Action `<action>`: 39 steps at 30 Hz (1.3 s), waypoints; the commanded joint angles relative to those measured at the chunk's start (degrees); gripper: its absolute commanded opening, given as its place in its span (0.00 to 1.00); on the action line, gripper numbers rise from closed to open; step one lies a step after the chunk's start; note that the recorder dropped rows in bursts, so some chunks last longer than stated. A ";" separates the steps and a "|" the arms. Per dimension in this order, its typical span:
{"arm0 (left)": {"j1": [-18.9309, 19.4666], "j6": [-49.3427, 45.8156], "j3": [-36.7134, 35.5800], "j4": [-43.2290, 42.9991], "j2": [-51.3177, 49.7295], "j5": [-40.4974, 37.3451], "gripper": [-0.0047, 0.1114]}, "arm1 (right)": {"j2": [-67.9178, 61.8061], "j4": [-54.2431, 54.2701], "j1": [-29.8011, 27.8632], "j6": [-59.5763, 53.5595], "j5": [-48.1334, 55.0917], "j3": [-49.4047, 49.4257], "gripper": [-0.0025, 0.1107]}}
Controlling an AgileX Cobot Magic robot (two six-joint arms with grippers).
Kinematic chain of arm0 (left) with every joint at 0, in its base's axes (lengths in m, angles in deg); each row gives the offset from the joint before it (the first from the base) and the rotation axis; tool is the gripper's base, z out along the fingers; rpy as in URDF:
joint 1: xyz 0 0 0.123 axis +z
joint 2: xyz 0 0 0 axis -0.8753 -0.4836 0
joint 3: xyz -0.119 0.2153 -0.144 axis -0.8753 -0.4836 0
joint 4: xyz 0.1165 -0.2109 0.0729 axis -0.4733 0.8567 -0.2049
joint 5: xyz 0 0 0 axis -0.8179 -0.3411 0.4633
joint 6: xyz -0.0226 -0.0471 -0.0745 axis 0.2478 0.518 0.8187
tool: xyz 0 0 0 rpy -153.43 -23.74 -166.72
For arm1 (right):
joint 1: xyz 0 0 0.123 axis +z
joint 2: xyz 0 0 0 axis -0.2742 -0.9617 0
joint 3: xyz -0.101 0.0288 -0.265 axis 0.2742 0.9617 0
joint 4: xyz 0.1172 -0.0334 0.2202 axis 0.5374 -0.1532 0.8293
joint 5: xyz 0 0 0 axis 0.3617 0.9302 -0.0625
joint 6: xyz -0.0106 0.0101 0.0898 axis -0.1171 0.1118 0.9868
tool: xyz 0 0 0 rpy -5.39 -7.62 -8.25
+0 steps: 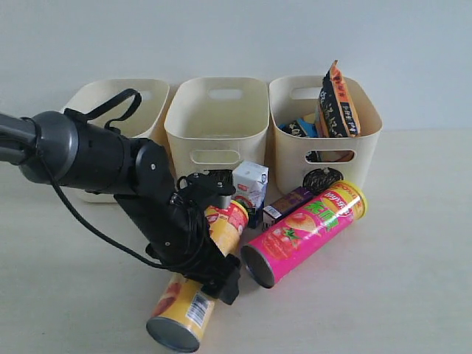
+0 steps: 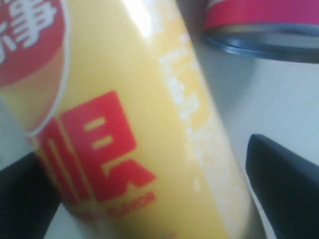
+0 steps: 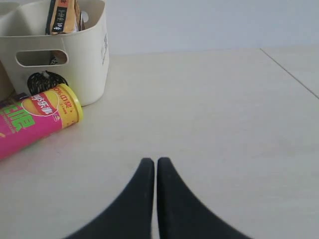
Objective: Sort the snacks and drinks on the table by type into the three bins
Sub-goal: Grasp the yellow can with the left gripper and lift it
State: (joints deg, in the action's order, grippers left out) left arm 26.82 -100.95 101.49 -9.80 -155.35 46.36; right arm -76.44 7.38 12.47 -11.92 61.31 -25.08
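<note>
Yellow tube (image 2: 149, 99) close up, red print on its side.
Left gripper (image 2: 144, 154) straddles it, black fingers (image 2: 284, 189) either side; pink tube (image 2: 259, 20) end at one o'clock ahead.

At the back of the exterior view runs a plain wall (image 1: 236, 33), pale grey with a faint blue cast, smooth and evenly lit, spanning the full width from side to side.

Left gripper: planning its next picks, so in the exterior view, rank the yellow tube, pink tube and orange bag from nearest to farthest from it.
1. Yellow tube, straddled by the left gripper.
2. Pink tube, lying to its right.
3. Orange bag, in the right bin.
</note>
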 commanded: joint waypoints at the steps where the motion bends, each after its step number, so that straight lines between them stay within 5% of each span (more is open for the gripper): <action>1: -0.29 0.93 0.28 -0.32 -0.92 -0.28 0.69 | 0.27 -0.21 -0.01 -0.13 -0.44 -0.06 0.02; 11: 0.11 3.51 0.83 -1.56 -0.79 -6.58 0.08 | 0.27 -0.21 -0.01 -0.13 -0.44 -0.06 0.02; 23: 3.88 7.99 0.92 -4.79 3.74 -5.82 0.08 | 0.27 -0.21 -0.01 -0.13 -0.44 -0.06 0.02; 33: 3.76 6.35 0.92 -5.82 16.93 -18.03 0.08 | 0.27 -0.21 -0.01 -0.13 -0.44 -0.06 0.02; 39: 6.25 6.47 1.32 -6.94 25.03 -16.77 0.08 | 0.27 -0.21 -0.01 -0.13 -0.44 -0.06 0.02</action>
State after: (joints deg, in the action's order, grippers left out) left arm 31.45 -94.28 102.44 -15.43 -133.46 28.90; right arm -76.44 7.38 12.47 -11.92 61.31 -25.08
